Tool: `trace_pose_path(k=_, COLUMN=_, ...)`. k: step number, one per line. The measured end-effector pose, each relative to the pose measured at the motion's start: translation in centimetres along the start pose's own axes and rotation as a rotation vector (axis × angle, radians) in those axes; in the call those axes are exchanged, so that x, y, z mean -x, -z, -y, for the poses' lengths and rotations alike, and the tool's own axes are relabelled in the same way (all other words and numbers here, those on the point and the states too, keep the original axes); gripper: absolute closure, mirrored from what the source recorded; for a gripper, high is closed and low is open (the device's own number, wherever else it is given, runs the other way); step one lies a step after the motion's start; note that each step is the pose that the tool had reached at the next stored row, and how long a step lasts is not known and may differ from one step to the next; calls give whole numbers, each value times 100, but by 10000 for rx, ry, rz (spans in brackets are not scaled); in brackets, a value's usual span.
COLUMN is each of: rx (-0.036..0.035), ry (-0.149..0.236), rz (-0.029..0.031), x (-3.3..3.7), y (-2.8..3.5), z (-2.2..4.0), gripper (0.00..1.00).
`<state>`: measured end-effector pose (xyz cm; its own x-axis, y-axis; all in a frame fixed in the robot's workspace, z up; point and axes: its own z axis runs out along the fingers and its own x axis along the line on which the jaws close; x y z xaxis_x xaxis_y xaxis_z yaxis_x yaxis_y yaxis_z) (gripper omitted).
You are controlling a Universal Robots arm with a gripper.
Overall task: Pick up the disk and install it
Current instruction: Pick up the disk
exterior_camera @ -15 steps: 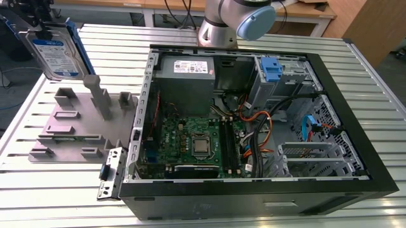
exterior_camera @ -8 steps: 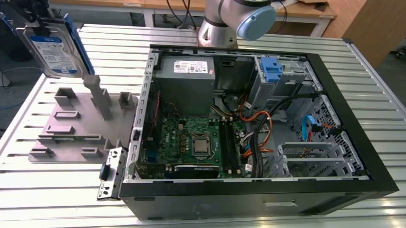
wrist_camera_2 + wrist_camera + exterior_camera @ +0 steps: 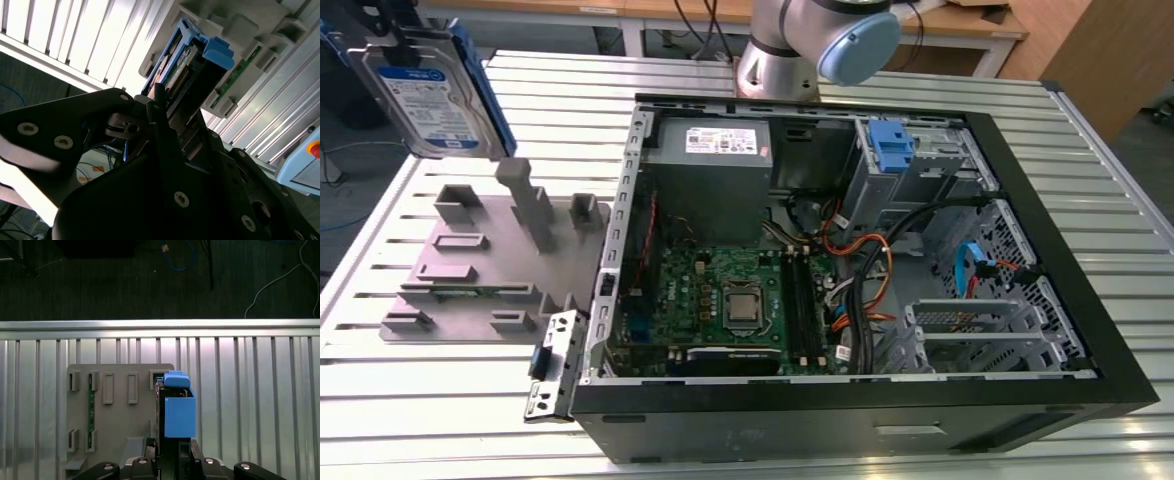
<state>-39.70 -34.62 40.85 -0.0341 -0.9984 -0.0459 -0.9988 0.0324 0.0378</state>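
Disk gripped on edge, lifted clear of the counter.

My fingers [image 3: 161, 122] are clamped on the disk [image 3: 427, 95]. Most of it juts past the fingertips, so I judge it could pivot or slip, and its blue rails could snag the open case [image 3: 1067, 300]. Beneath the fingers lie the ribbed metal counter [image 3: 260, 405] and grey fixture [image 3: 120, 420]; beyond them, dark floor [image 3: 100, 280] with loose cables [image 3: 280, 275].

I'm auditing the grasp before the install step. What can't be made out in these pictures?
1. Exterior view: the gripper runs off the upper edge, so all but its fingertips is cut off.
2. Second wrist view: the gripper covers the disk's lower half.
3. First wrist view: the disk is edge-on, so its label faces away.
4. Exterior view: the blue bracket hides the inside of the drive cage.
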Motion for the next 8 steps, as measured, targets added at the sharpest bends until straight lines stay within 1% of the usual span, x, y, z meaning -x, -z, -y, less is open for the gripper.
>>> trace_pose_path(k=3, rx=-1, ry=0, rz=0, x=1, y=14, z=0, gripper=65)
trace_pose_path(k=8, rx=-3, ry=1, rz=0, x=1, y=18, z=-1, gripper=65)
